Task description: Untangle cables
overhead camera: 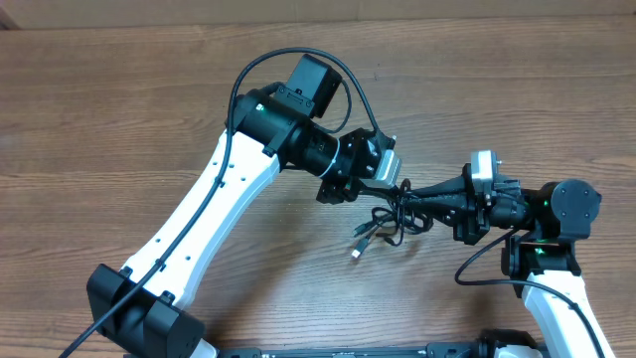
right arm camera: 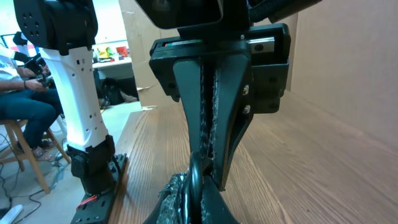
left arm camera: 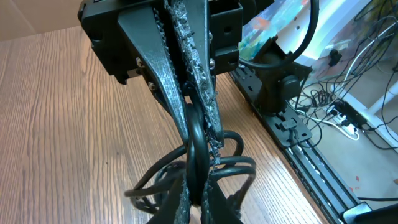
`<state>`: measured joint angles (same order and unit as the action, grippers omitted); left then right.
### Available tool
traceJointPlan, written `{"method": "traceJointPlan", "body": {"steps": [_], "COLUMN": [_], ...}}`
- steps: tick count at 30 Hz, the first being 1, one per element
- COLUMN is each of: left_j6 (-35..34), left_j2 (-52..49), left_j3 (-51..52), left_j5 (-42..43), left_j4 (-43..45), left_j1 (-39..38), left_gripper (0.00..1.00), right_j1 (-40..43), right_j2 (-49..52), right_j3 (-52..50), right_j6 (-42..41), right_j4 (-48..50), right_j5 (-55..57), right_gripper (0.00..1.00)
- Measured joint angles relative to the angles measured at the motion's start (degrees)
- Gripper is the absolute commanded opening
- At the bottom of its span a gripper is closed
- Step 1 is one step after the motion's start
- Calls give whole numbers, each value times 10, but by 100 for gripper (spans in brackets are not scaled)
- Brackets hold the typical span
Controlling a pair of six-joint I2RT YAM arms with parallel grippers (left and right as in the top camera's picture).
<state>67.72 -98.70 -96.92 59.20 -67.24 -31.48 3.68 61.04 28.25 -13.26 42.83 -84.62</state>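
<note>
Overhead view: left pincer [overhead camera: 396, 188] and right pincer [overhead camera: 410, 195] are meeting mid-frame, both clamping shut on the cables [overhead camera: 382, 228], which are trailing lower-left.

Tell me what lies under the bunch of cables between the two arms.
Only wooden table shows through the loops of the cables. Both pairs of jaws are shut on the bunch, covering its upper part, so whatever lies beneath there cannot be seen.
</note>
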Motion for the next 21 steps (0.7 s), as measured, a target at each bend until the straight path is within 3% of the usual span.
{"method": "traceJointPlan", "body": {"steps": [5, 21], "left_j6": [-5, -110], "left_j2": [0, 0], "left_j3": [0, 0], "left_j5": [3, 25], "left_j4": [3, 37], "left_j1": [6, 75], "left_gripper": [4, 4], "right_j1": [0, 0], "right_j2": [0, 0], "right_j3": [0, 0], "right_j6": [0, 0], "right_j4": [0, 0], "right_j5": [5, -4], "right_gripper": [4, 4]}}
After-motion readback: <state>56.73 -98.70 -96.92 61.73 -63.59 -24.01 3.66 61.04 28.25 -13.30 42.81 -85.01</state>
